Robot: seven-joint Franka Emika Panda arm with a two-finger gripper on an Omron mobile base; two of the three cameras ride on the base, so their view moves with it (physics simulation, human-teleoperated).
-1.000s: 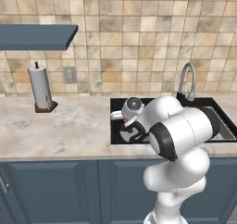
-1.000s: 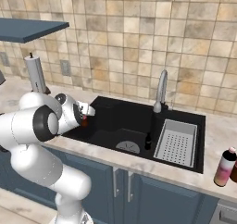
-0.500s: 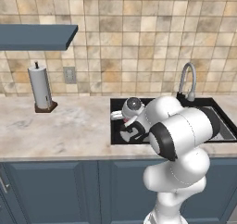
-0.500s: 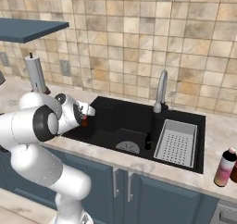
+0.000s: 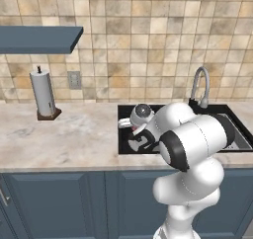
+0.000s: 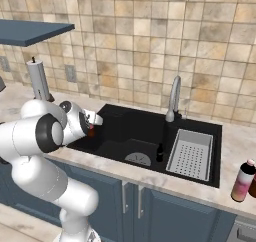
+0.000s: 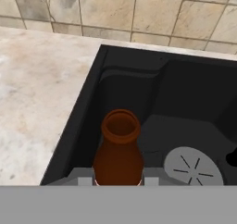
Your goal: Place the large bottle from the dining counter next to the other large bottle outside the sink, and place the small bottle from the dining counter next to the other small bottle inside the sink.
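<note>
Even, bright, diffuse lighting, no clear source direction. Rendered look, flat shading, soft low-res edges, slight pixel blur in all views. Tiled wall [image 5: 148, 45] evenly lit, no glare. No visible shadow under the shelf [image 5: 37, 39]. Black sink [image 6: 145, 136] reads very dark, inner detail weak, only dull grey shading on its walls. White arm [image 5: 197, 144] has a smooth gradient, mild highlight on top, darker underside. Desk [image 7: 37, 102] marbling looks smeared in the hand view. No edge distortion, no motion blur.
</note>
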